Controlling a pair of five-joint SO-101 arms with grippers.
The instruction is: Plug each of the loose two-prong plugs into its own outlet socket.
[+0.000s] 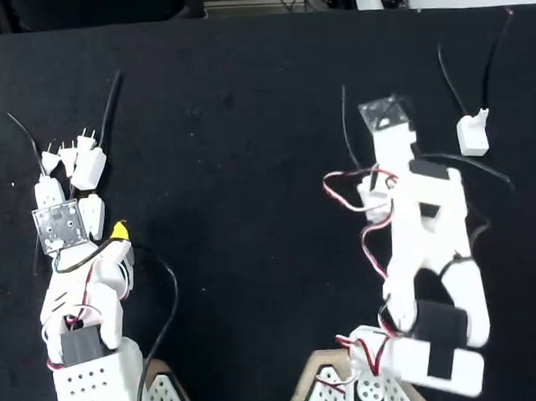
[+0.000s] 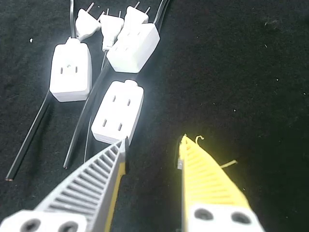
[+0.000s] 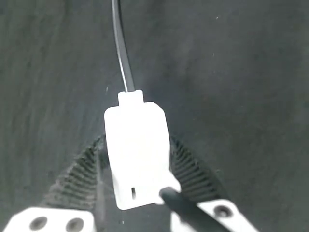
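Several white pieces cluster at the table's far left: a socket block [image 2: 117, 112] [image 1: 92, 212] nearest my left gripper, a second socket block [image 2: 71, 72], a third [image 2: 133, 44], and loose two-prong plugs [image 2: 110, 26] [image 1: 69, 153] beyond them. My left gripper [image 2: 153, 142] [image 1: 109, 231] is open, its grey finger [image 2: 104, 169] tip just short of the nearest block and its yellow finger [image 2: 200, 169] over bare cloth. My right gripper [image 3: 137, 164] [image 1: 384, 115] is shut on a white corded block [image 3: 137, 150] with one slot showing, held between both ridged fingers.
Another white corded piece [image 1: 473, 133] lies at the far right, its black cord running toward the back edge. Thin black cords [image 1: 110, 100] trail from the left cluster. A dark cable [image 3: 181, 205] crosses in front of the held block. Black cloth [image 1: 240, 166] covers the middle.
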